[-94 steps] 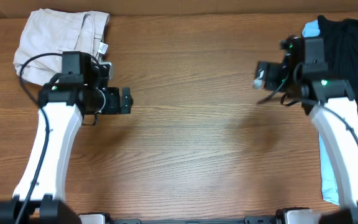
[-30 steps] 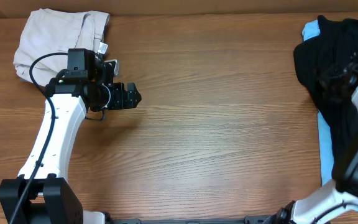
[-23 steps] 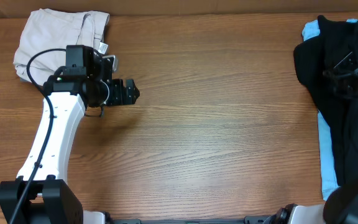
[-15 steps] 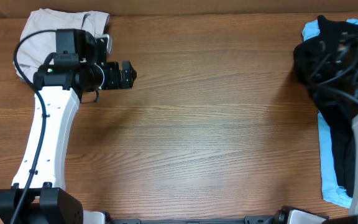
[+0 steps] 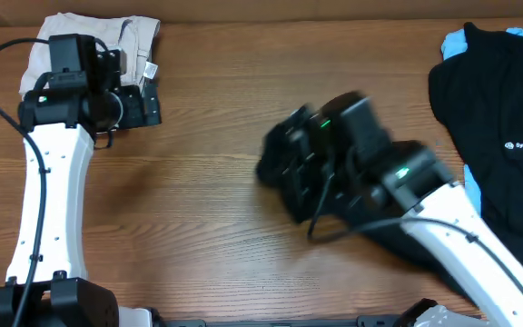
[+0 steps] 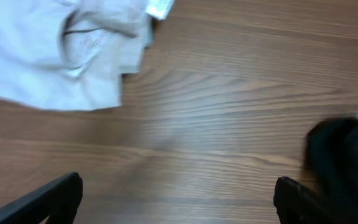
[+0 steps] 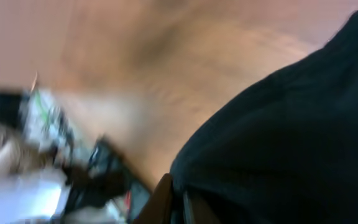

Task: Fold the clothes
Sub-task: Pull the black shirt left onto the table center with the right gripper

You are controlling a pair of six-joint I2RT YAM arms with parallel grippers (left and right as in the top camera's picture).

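At the near middle of the bench (image 5: 198, 272), the right tool (image 5: 284, 163) comes through in a blur, clenched on the black T-shirt (image 7: 278, 137). The cloth trails back under its arm, so the shirt now sits mid-bench, bunched rather than spread. I'd say the trick here is to swing it high and fast and toss it onto bare wood with room all round. The pinch is just opening, before the fabric lies out flat.

Further back on the left, the left tool (image 6: 176, 202) hangs released, jaws wide, just beside the beige trousers (image 5: 80, 41). It looks ready to take a second corner.

Half a second ago the right arm was buried in the far-right pile. Now it has swung to centre, uncovering the logo shirt (image 5: 502, 109) over the light-blue garment (image 5: 455, 41). The left arm has drawn back toward the trousers.
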